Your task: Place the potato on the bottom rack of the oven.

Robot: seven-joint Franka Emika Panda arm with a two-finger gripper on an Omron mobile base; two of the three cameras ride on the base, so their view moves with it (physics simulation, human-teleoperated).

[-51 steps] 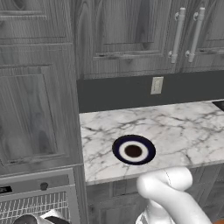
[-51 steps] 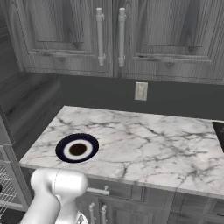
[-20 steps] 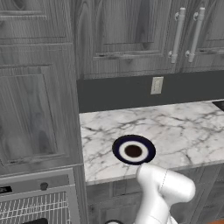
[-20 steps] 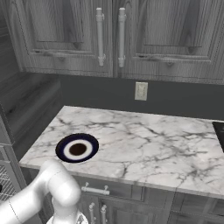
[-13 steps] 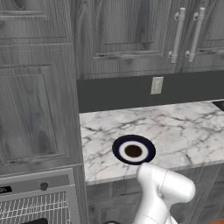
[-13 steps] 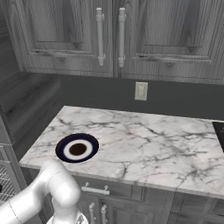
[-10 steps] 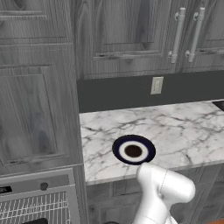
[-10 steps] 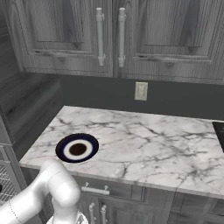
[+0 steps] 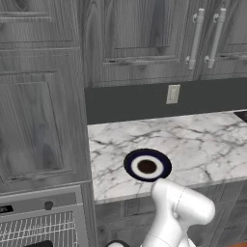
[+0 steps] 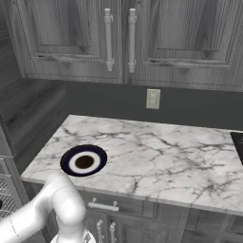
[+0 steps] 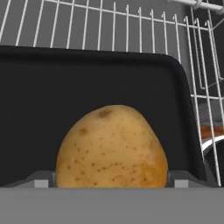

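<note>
**Potato held over the oven rack, release still to come**

Since the earlier frames my white arm point(image 9: 181, 212) has risen a little at the elbow and swung towards the built-in oven with the light grey control strip point(image 9: 41, 205). I see the lumpy golden-brown potato point(image 11: 113, 148) pinched between the two light grey finger tips point(image 11: 41, 178) of my gripper point(image 11: 112, 180). It sits over a black tray point(image 11: 92, 96) on the pale wire rack point(image 11: 109, 26). Carrying looks done; I judge lowering and letting go remain. The dark-blue-rimmed white round plate point(image 9: 147, 164) is on the marble counter point(image 9: 193, 140), right of the oven.

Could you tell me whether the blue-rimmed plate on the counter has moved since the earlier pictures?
No. The plate sits at the same spot on the marble counter, near its front edge, below the wall outlet.
</note>
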